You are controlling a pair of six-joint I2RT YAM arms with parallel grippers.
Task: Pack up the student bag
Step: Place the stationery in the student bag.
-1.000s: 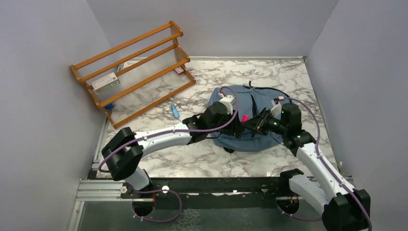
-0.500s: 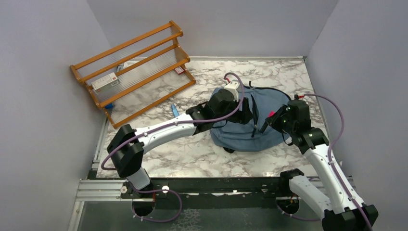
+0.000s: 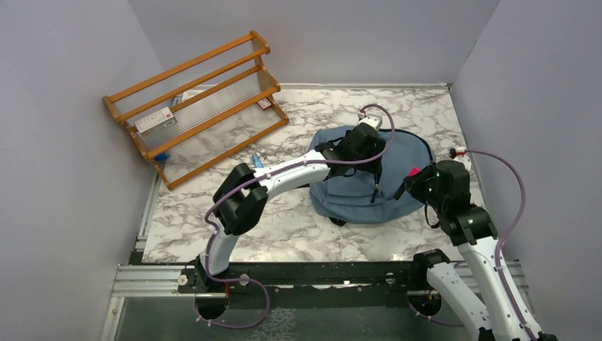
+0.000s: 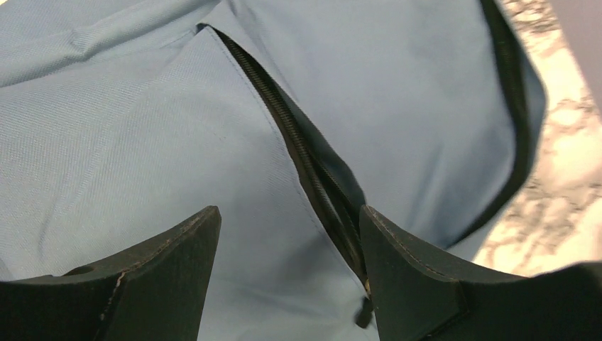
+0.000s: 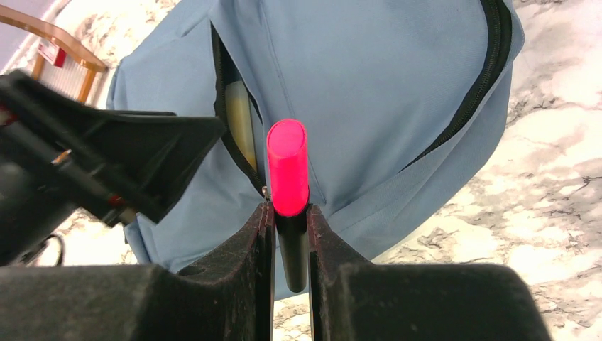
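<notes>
**Pink marker poised at the backpack's pocket slit**

Right jaws are clamped on the black barrel of a pink-capped marker [image 5: 287,167], over the right edge of the dusty-blue fabric backpack [image 3: 351,202] and aimed at the black-zippered pocket slit [image 5: 226,89]. Left jaws stand wide and empty above that slit, gripping no fabric. My judgement of the risk: the slack opening sags shut and the marker skids off the cloth, or clips the left arm. The backpack lies on a white marbled surface [image 3: 284,227], with a slatted wooden rack [image 3: 192,99] well to its left and grey walls around.

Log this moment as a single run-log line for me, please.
left gripper: open, empty, above student bag | right gripper: shut on pink marker | front pocket: unzipped, marker not yet inside
</notes>
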